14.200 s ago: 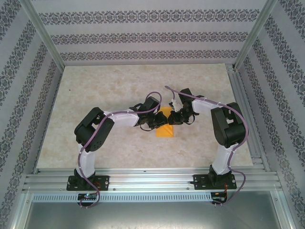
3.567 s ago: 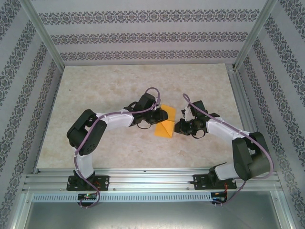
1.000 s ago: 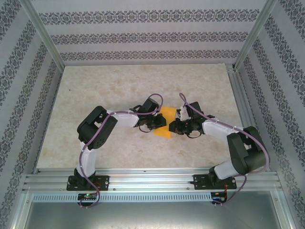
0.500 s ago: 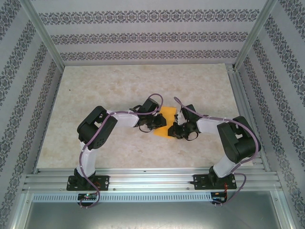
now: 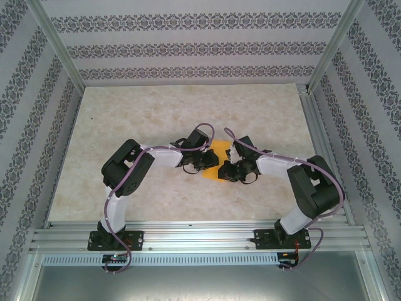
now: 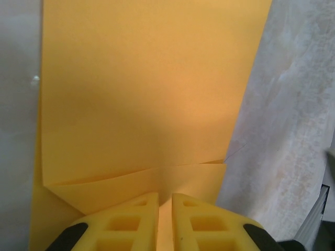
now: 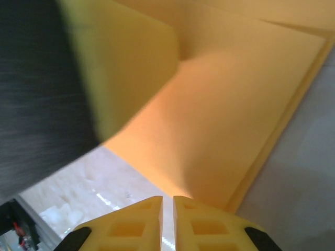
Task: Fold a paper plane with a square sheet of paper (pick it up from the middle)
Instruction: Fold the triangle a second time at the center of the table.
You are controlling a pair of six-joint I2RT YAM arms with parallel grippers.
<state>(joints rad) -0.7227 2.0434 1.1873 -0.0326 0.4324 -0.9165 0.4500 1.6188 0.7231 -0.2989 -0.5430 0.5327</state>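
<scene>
Both arms elbow inward over bench; left tool, right tool both clenched (slit gaps), tips at paper.

Even, bright light is seen overhead, and soft shadows are cast on the pale marbled surface. The thin orange-yellow sheet of paper is dimly shadowed mid-frame. The right wrist view's left side is blurred.

The top external camera sits high above and behind the arm bases, tilted down over the whole table. Each wrist camera looks out along its own jaws, those of the left gripper and the right gripper, from very close to the square sheet of paper at mid-table, the part all three views share.
</scene>
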